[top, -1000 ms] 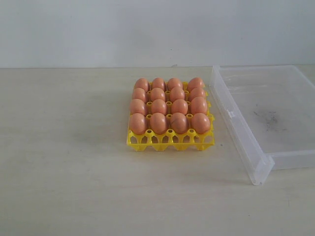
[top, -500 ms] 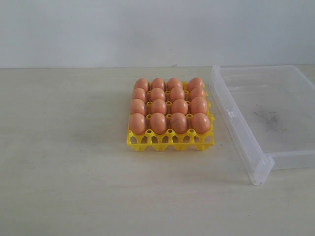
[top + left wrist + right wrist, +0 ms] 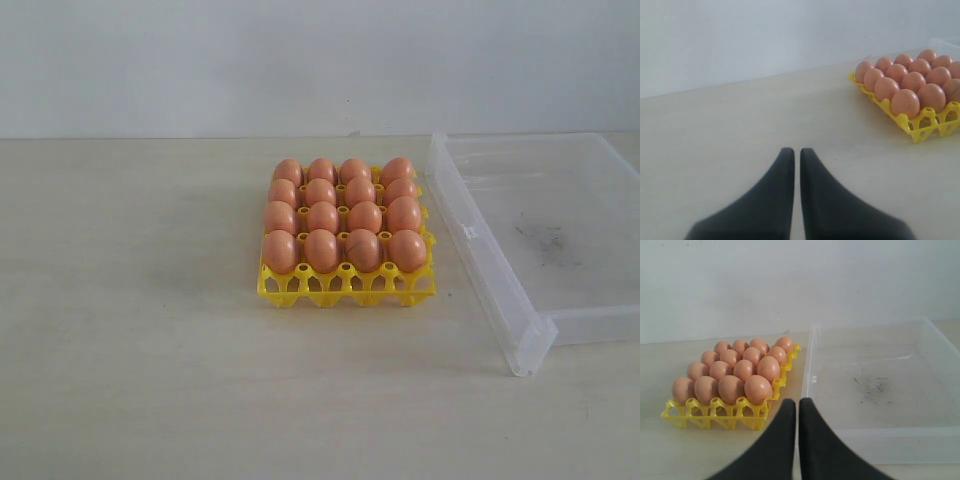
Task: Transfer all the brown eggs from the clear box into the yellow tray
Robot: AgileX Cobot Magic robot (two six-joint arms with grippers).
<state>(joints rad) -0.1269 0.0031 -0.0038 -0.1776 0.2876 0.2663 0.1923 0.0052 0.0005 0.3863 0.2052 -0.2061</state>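
Eggs fill the middle of the exterior view: sixteen brown eggs [image 3: 343, 212] stand upright in four rows of four, one to each cup of the yellow tray [image 3: 347, 288]. The tray rests flat on the pale table [image 3: 150, 320], just above the centre of the frame. At the right edge lies the clear box [image 3: 487, 275], set at a slight angle. Its long near wall runs just beside the tray's right side without touching it, and dark smudges [image 3: 545, 238] mark its floor. A plain light wall [image 3: 300, 60] spans the upper part of the frame.

Neither arm shows in the exterior view. In the left wrist view the left gripper [image 3: 796, 152] has its dark fingers drawn together with only a thin slit between them, holding nothing, over bare table well apart from the tray. In the right wrist view the right gripper [image 3: 796, 402] is likewise closed and empty, with its tips in front of the box's near wall, beside the tray's corner.
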